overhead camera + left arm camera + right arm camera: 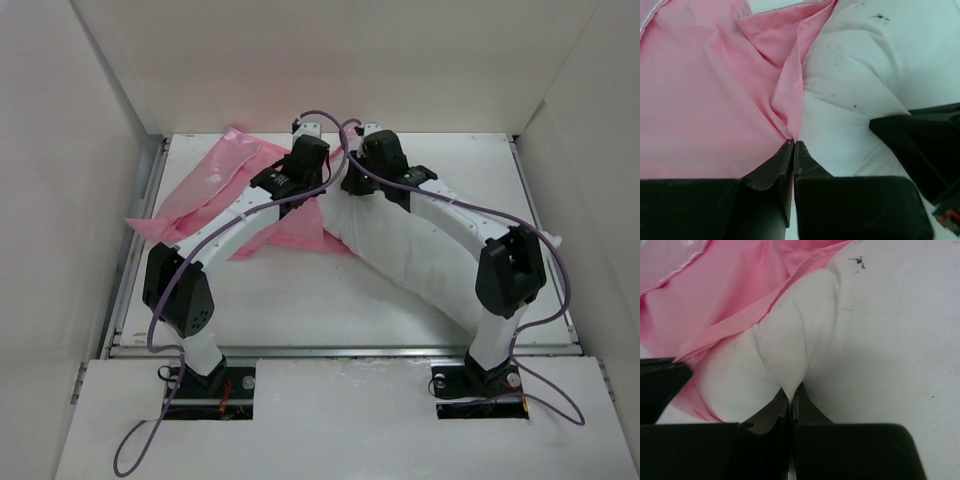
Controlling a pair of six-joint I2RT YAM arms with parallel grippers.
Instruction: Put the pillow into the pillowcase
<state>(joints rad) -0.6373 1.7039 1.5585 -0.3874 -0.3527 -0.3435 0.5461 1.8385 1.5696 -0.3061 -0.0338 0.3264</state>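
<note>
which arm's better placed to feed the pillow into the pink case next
Right, probably. The right jaws pinch the pillow just beside the pillowcase edge, so they could feed it in. The left jaws pinch the pink fabric, better for holding it.

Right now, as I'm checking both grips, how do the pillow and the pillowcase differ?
The pillow is white and plump; the pillowcase is pink, thin and crumpled. The right gripper pinches a fold of the pillow; the left gripper pinches the pillowcase. Both rest on the table, touching each other.
</note>
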